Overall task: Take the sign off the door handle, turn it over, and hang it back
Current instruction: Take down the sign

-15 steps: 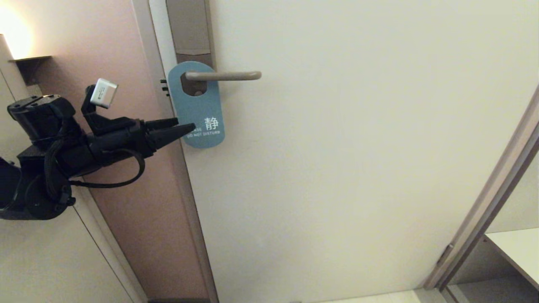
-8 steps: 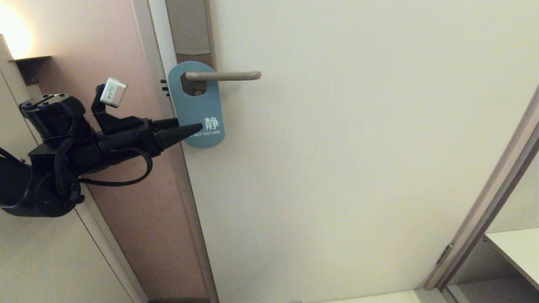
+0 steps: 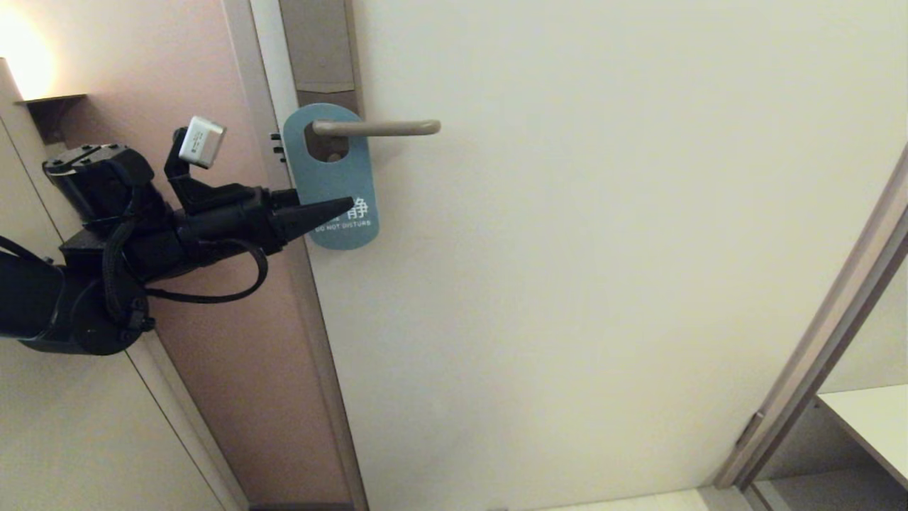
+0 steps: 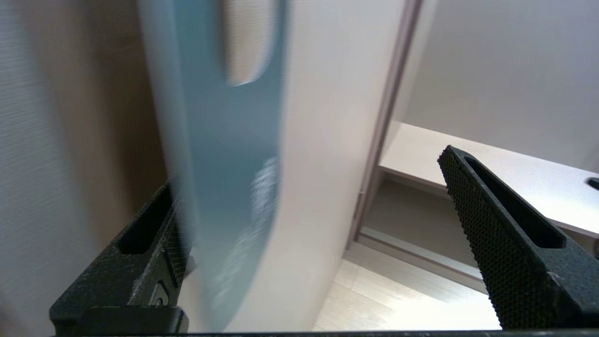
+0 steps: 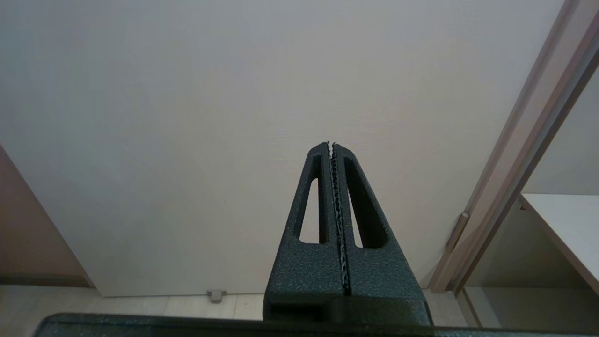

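The sign (image 3: 330,177) hangs on the door handle (image 3: 376,128) with its blue face and white "DO NOT DISTURB" outward. My left gripper (image 3: 323,200) is open at the sign's lower left edge: one finger lies in front of the blue face, covering part of the lettering, and the other runs behind the edge. In the left wrist view the sign (image 4: 224,164) stands between the spread fingers, close to one finger (image 4: 140,262) and well apart from the other. My right gripper (image 5: 331,145) is shut and empty, low in front of the door and out of the head view.
The brownish-grey backplate (image 3: 319,50) runs up the cream door (image 3: 603,248). The door frame (image 3: 284,284) and a pink wall (image 3: 191,71) lie behind my left arm. A second frame (image 3: 816,341) and a white shelf (image 3: 872,419) are at the lower right.
My left gripper has moved right and slightly up, so its front finger now reaches further across the sign's lettering. The sign and handle have not moved.
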You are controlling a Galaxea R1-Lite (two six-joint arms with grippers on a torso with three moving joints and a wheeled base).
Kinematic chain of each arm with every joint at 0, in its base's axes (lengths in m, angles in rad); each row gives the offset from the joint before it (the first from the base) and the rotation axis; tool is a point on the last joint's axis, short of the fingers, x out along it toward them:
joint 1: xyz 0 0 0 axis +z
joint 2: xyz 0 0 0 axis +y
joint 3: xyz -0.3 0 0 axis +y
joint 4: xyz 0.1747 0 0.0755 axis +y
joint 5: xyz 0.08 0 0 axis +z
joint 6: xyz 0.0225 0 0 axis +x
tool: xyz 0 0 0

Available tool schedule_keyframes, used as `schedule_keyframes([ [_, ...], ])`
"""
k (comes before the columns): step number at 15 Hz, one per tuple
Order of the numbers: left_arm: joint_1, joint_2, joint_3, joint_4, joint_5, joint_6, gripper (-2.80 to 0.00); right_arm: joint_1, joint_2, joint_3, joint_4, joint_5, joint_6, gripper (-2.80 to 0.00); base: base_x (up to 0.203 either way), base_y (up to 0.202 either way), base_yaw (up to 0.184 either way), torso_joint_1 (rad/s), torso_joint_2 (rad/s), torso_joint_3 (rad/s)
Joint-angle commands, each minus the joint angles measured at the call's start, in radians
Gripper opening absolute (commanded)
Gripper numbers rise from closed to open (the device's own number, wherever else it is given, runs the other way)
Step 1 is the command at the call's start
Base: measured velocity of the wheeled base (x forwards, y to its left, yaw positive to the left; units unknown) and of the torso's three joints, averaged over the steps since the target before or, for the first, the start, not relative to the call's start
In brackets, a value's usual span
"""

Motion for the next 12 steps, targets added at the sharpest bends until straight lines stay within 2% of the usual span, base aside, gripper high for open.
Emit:
schedule_keyframes([
  [1, -0.018, -0.002, -0.001, -0.006, -0.005, -0.003, 0.00, 0.000, 0.001, 0.000, -0.001, 0.001, 0.000, -2.80, 0.000, 0.000, 0.000, 0.000, 0.00, 0.000],
  [12, -0.032, -0.001, 0.000, -0.008, -0.001, -0.002, 0.00, 0.000, 0.001, 0.000, -0.001, 0.001, 0.000, -2.80, 0.000, 0.000, 0.000, 0.000, 0.00, 0.000],
])
